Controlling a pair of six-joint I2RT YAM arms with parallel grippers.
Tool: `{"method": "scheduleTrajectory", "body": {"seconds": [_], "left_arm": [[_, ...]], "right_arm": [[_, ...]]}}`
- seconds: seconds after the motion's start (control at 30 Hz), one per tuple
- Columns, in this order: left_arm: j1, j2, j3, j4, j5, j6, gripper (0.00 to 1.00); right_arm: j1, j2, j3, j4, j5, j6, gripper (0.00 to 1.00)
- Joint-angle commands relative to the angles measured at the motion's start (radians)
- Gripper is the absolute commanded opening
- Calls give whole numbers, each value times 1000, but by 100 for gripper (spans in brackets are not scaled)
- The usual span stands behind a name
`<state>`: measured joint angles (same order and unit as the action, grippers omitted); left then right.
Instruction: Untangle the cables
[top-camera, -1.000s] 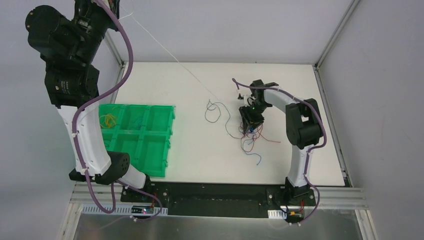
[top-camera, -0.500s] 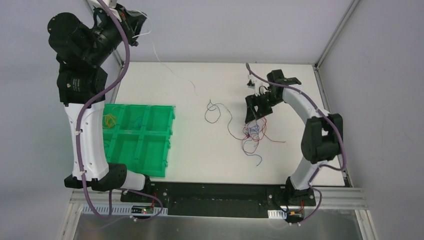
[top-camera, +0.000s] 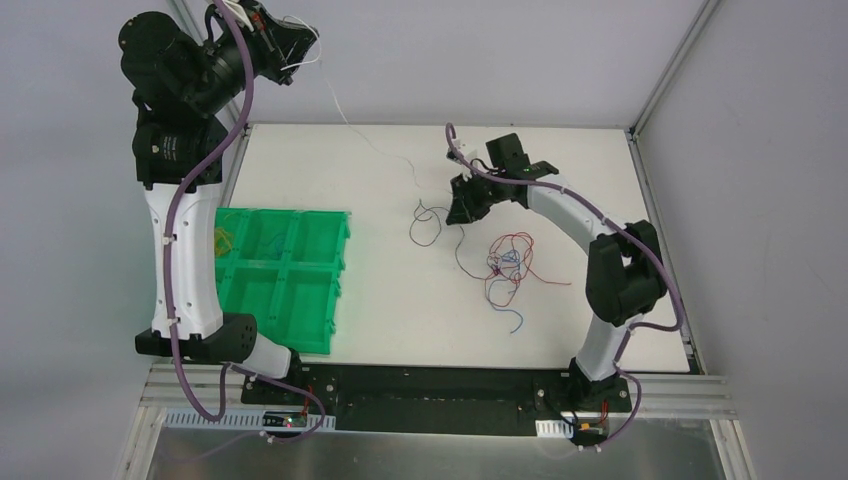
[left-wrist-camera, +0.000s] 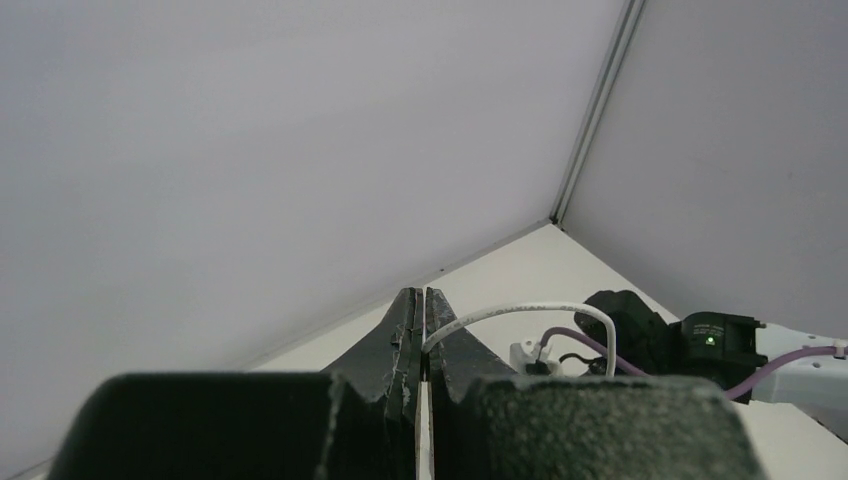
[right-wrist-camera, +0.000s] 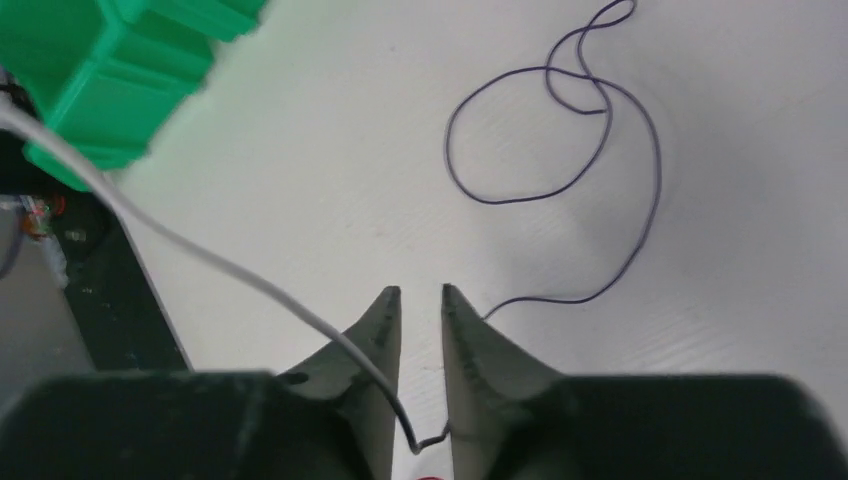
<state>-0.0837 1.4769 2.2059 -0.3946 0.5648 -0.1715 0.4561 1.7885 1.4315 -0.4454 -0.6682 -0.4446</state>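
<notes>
My left gripper (top-camera: 296, 38) is raised high at the back left, shut on the white cable (left-wrist-camera: 520, 309); its jaws (left-wrist-camera: 420, 298) are pressed together. The white cable (top-camera: 375, 148) hangs down to the table near the middle back. My right gripper (top-camera: 458, 212) hovers low beside a dark purple cable loop (top-camera: 428, 222). In the right wrist view its jaws (right-wrist-camera: 420, 292) stand a little apart, the purple loop (right-wrist-camera: 560, 130) lies ahead, and a pale cable (right-wrist-camera: 230, 265) crosses the left finger into the gap. A tangle of red, blue and purple cables (top-camera: 505, 265) lies right of centre.
A green compartment bin (top-camera: 300, 290) stands on the left of the table, with a yellow cable (top-camera: 218, 240) in its back left compartment. The bin's corner shows in the right wrist view (right-wrist-camera: 110, 70). Enclosure walls and frame posts surround the table.
The white cable has come free of the tangle and is slack. My left gripper moved right with it. My right gripper swung left from the tangle to the dark purple loop.
</notes>
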Motion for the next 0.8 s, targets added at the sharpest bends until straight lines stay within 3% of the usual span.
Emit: {"method": "scheduleTrajectory", "body": {"seconds": [0.0,0.13,0.27,0.33,0.4,0.53,0.77], "left_arm": [[3,-16,30,49,9,-1,0],[4,-49,-64,16,-53,66,0],[4,-114,-268,-24,-57,63,0],[4,-148,-374,-6,8,18,0],[1,-170,-456,43,128,-20,0],[-66,-212,-583,159,254,-38,0],[-287,-194,-624,181,308,86,4]], "right_arm": [[0,9,76,106,66,34,0],[-3,-54,204,31,34,131,0],[-10,-72,702,-7,-54,479,0],[-10,-73,834,7,-78,557,0],[-11,-97,805,7,-81,572,0],[-10,-175,589,66,-94,586,0],[2,-204,493,127,-141,632,0]]}}
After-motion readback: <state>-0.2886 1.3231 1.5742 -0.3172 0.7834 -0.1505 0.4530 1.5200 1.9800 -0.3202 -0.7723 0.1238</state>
